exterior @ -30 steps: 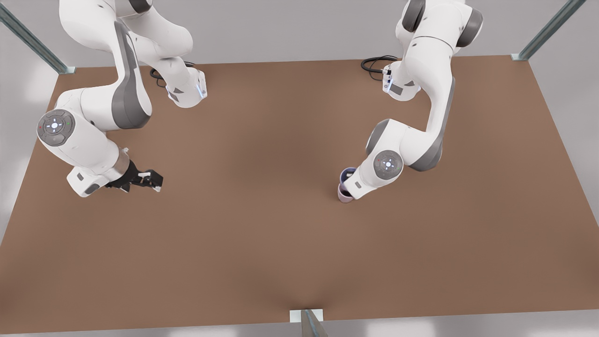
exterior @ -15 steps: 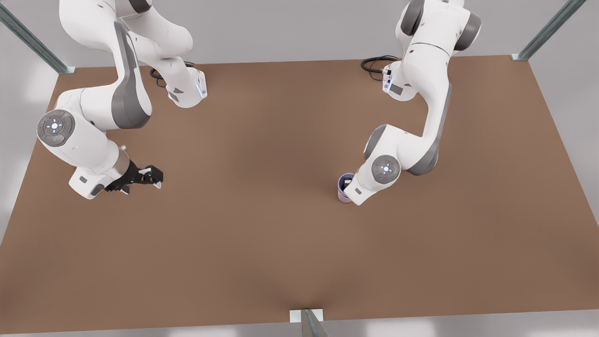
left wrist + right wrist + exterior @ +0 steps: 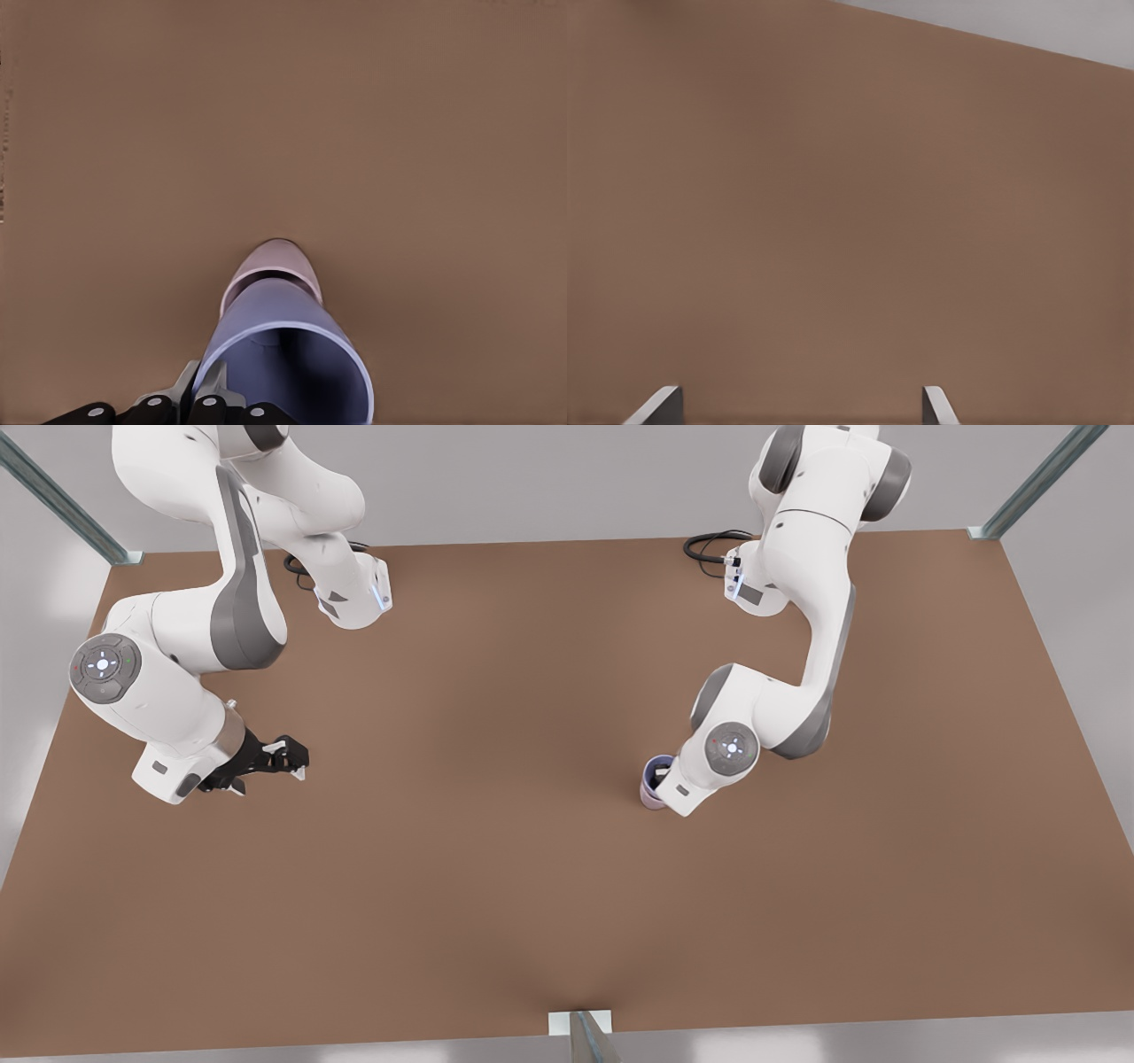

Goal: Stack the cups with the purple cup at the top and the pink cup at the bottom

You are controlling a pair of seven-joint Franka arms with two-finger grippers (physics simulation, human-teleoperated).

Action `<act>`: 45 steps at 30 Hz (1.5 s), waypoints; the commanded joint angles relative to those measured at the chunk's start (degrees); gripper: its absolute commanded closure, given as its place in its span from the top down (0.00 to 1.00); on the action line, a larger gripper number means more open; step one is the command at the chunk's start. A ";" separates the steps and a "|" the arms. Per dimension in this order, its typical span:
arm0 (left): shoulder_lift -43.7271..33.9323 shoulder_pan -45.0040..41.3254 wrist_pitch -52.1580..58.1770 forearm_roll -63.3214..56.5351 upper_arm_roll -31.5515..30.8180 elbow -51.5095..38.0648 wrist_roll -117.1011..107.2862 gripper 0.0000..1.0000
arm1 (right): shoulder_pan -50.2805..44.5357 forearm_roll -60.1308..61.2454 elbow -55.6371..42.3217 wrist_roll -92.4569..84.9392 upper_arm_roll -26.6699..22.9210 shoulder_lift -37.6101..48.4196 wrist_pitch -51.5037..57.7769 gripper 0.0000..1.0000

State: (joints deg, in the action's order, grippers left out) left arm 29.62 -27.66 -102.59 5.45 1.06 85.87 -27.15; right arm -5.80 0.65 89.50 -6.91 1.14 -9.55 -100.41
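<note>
Since a second ago, my left claw (image 3: pixel 657 781) has lowered the purple cup (image 3: pixel 288 359) into the pink cup (image 3: pixel 273 263). It stays clamped on the purple rim, cups coaxial and upright. My right claw (image 3: pixel 266 766) waits open, well apart.

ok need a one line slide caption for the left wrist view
Left gripper holds the purple cup by its rim, nested in the pink cup on the brown table.

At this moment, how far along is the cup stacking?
Done: the purple cup sits nested in the pink cup, pink at the bottom. In hand: the left gripper is at the purple cup's rim, one finger inside. Left: let go and withdraw. The right gripper waits open over bare table.
</note>
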 commanded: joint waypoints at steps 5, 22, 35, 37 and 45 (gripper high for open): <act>0.44 0.06 -0.50 0.35 0.00 0.27 -2.21 0.21 | -0.01 0.05 -0.47 -3.11 0.00 -0.12 -0.05 1.00; 2.46 0.68 -3.67 0.26 0.00 1.67 0.43 1.00 | -0.01 0.05 -0.56 -3.11 0.00 -0.21 -0.05 1.00; -0.70 1.38 -0.07 0.00 0.08 1.32 0.25 1.00 | -0.01 0.14 -0.56 -3.11 0.00 -0.21 -0.05 1.00; -0.53 1.38 0.02 -0.09 0.17 1.23 0.43 1.00 | -0.09 0.14 -0.56 -3.11 0.00 -0.21 -0.14 1.00; -11.86 7.01 22.08 -5.98 12.48 -9.05 34.36 1.00 | -0.01 0.14 -0.56 -2.76 0.00 -0.47 -0.23 1.00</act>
State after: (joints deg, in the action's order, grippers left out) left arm 19.52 -21.12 -88.08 0.71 13.39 75.94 -17.50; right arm -5.81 0.77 88.97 -9.63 1.14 -10.02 -100.64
